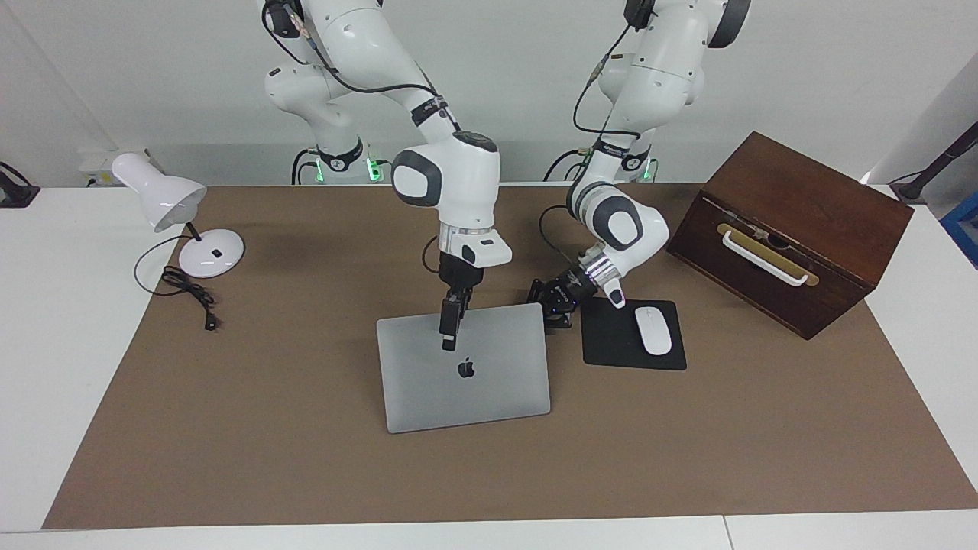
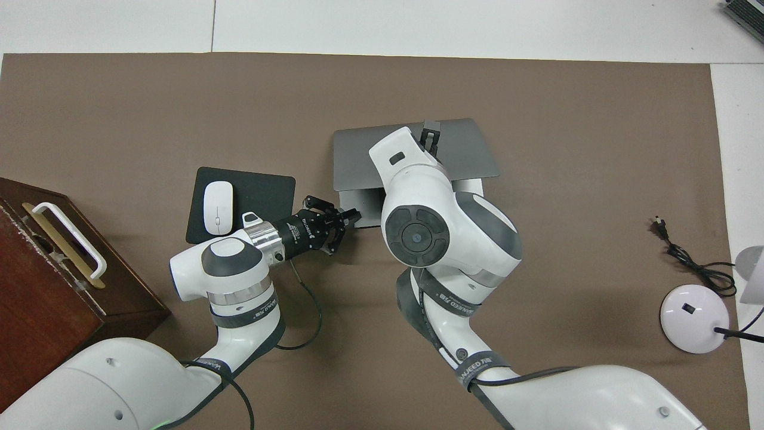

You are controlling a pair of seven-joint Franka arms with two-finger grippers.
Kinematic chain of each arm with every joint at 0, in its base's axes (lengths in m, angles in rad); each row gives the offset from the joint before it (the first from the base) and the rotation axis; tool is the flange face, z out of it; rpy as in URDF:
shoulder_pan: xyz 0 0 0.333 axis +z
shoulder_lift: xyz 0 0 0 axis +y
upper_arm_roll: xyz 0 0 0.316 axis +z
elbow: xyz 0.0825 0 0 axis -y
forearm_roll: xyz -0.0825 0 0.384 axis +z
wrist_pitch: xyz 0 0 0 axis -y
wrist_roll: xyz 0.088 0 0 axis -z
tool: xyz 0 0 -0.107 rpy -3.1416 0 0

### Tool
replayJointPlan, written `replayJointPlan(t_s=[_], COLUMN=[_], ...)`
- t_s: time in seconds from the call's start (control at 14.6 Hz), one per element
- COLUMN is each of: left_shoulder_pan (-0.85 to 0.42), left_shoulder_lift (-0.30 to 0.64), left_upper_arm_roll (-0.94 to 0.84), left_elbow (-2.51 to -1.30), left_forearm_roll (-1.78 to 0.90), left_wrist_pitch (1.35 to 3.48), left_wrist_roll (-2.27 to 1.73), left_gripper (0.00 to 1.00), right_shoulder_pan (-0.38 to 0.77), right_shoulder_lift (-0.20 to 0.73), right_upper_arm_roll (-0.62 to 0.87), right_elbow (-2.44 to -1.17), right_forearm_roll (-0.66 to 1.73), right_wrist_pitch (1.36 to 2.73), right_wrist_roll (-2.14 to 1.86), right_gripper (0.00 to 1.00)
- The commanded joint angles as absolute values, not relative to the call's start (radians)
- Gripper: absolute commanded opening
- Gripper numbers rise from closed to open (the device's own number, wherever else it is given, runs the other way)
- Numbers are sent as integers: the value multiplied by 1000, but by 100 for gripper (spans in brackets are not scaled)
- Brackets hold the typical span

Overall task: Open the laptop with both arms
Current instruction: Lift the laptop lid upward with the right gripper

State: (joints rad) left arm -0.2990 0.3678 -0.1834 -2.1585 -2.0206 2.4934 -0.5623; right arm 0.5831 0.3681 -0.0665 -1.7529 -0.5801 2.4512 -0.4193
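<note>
We see the desk [image 1: 114, 397] under a brown mat, with the laptop [image 1: 466, 382] mid-mat, its lid part-raised and its hinge edge farther from the robots. We judge the opening step is underway.

The right arm [image 1: 451, 176] reaches down over the lid; the right gripper [image 1: 448, 345] sits at the lid's raised edge, and we cannot tell whether its jaws are open or closed. The left gripper [image 1: 552, 299] lies low at the base's corner nearer the robots, jaws closed, seemingly pinning the base.

Next, we think the lid must swing farther up while the base stays held, without slipping off the thin edge.

Around it, largest first: 1 wooden box [image 1: 787, 229], 1 lamp [image 1: 183, 221], 1 black mouse pad [image 1: 611, 344] just beside the laptop, and 1 white mouse [image 1: 653, 330] on it. The pad crowds the left gripper.
</note>
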Motion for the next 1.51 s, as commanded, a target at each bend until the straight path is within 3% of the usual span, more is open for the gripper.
replayJointPlan(t_s=[0.0,1.44], left_shoulder_pan=[-284,-275], left_shoulder_lift=[451,449], left_upper_arm_roll=[-173,-173], left_elbow=[-2125,-2125], left_forearm_roll=[-2040,-2040], left_wrist_pitch=[2530,2520], left_wrist_roll=[-508,-506], left_gripper=[0,0], right_shoulder_pan=[569,568], right_shoulder_lift=[403,457], right_upper_arm_roll=[-61,-63], right_elbow=[-1697,-1542], right_forearm_roll=[-624,-673], right_wrist_pitch=[2436,2344], right_wrist_roll=[-391,-391], right_gripper=[100,99])
